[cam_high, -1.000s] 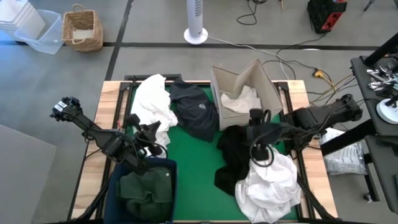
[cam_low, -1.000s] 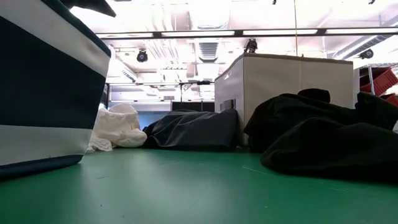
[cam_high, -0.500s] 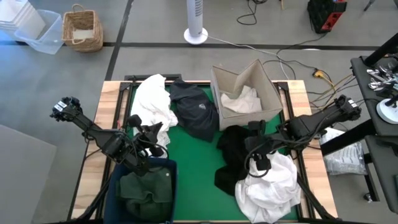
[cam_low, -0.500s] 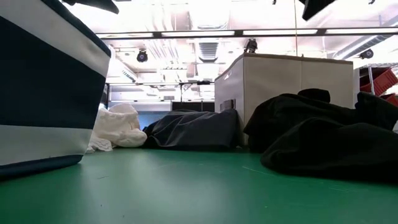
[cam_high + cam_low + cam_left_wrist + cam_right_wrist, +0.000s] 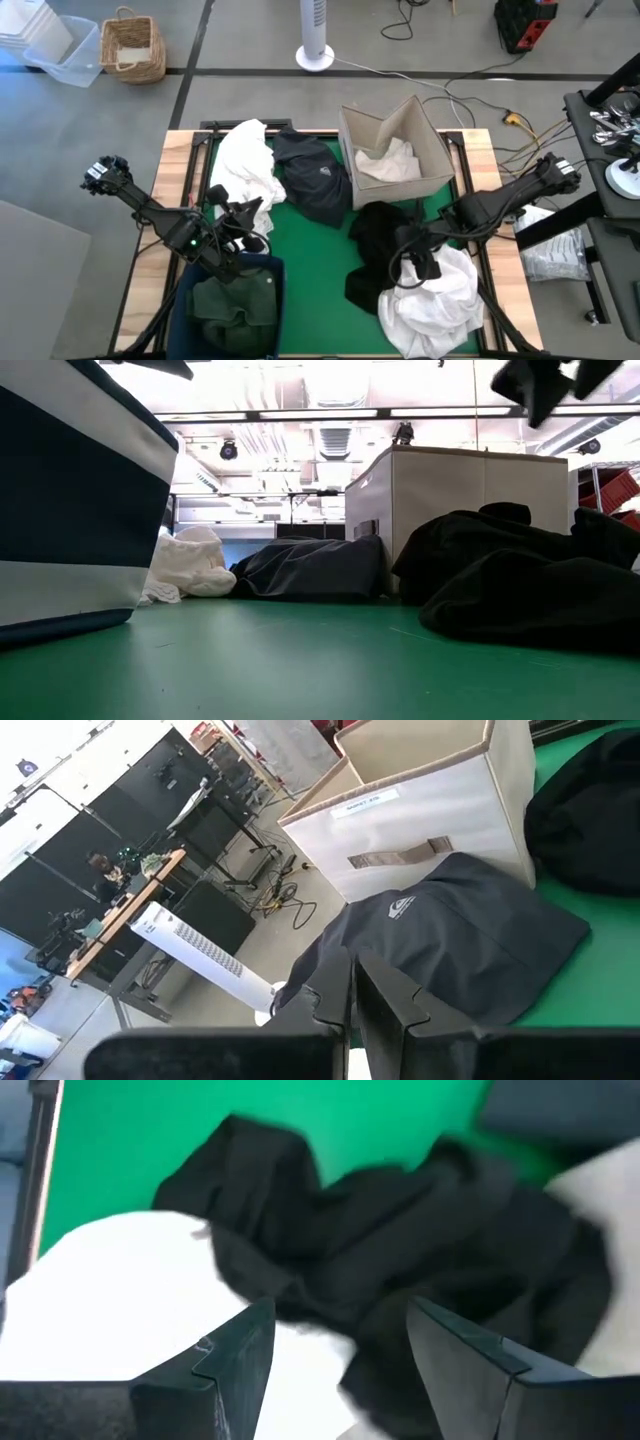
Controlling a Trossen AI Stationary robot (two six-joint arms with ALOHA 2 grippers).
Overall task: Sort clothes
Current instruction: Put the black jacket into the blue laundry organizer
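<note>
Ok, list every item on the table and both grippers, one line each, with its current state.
left gripper: shut, empty, beside the bin.
right gripper: open, empty, over the black and white garments.
navy bin: holds a dark green garment.
cardboard box: open, white garment inside.
black garment: crumpled on the mat.
white pile: heaped near the front.
white garment: crumpled at the back.
navy garment: lying logo up.
</note>
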